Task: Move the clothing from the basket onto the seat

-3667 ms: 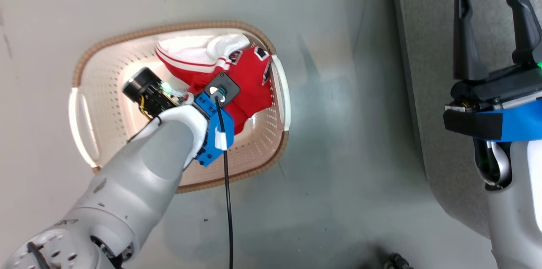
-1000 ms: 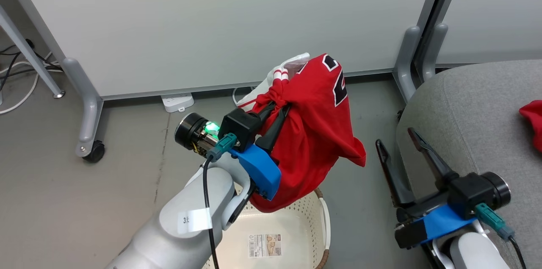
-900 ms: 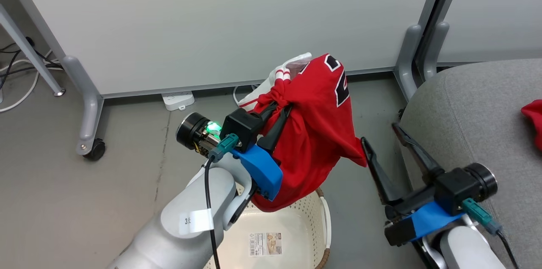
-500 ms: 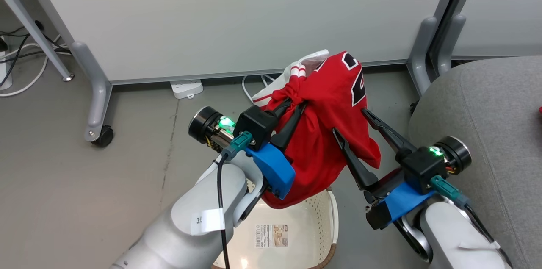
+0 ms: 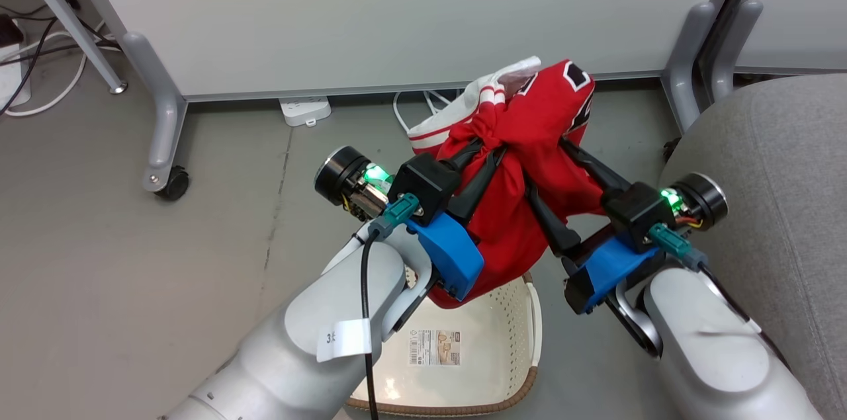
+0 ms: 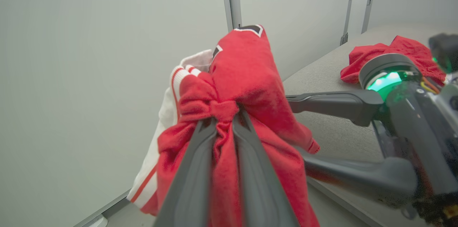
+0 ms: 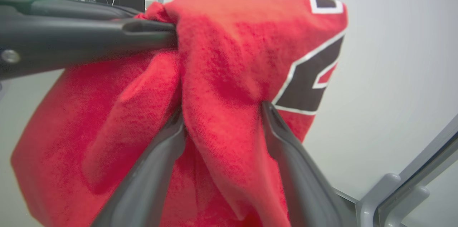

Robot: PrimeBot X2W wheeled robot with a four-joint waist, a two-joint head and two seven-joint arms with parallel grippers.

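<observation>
Left jaws: left gripper pressed together, pinching a bunched knot of the soft red jersey with white striped trim and black-white lettering.
Right jaws: right gripper spread, one dark finger on each side of a hanging fold of the jersey.
Jersey: held in the air between both grippers, over the far end of the cream perforated plastic basket with the brown woven-look rim. Cannot tell whether the hem touches the rim.
Basket: on the floor just left of the seat; a paper label lies on its bottom.
Seat: large grey fabric sofa cushion, at the robot's right.
Left wrist view adds: a plain red crumpled garment lying on the seat, beyond the right gripper.
Right wrist view adds: the fold close up between the spread fingers.
Surface and room: smooth grey floor; pale partition panel on grey legs, one with a black caster; white power strip at its foot.
Open room: bare floor to the left; the seat's rounded edge is just beside the right forearm.
</observation>
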